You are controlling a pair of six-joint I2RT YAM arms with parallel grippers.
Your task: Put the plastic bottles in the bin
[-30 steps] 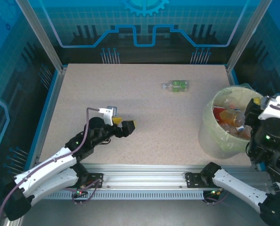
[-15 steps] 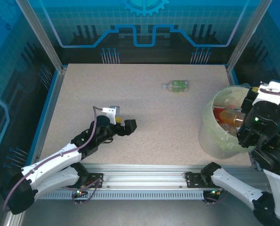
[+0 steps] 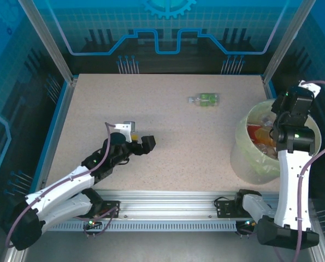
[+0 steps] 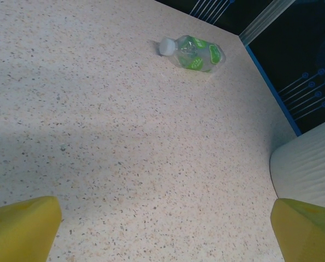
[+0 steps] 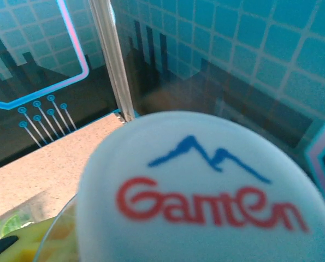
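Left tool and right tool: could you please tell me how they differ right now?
The left tool is open; the right tool is shut. The left tool is empty; the right tool grips a white-capped bottle. The left tool sits low over the table; the right tool is raised above the bin.

Speckled beige tabletop [image 3: 178, 142], blue gridded back wall [image 3: 96, 22], aluminium corner post [image 3: 46, 41]

The right gripper [image 3: 289, 105], clamped on a white-capped bottle [image 5: 206, 185], sank from the bin's [image 3: 243, 155] right side and swung over its far right rim as the arm straightened.
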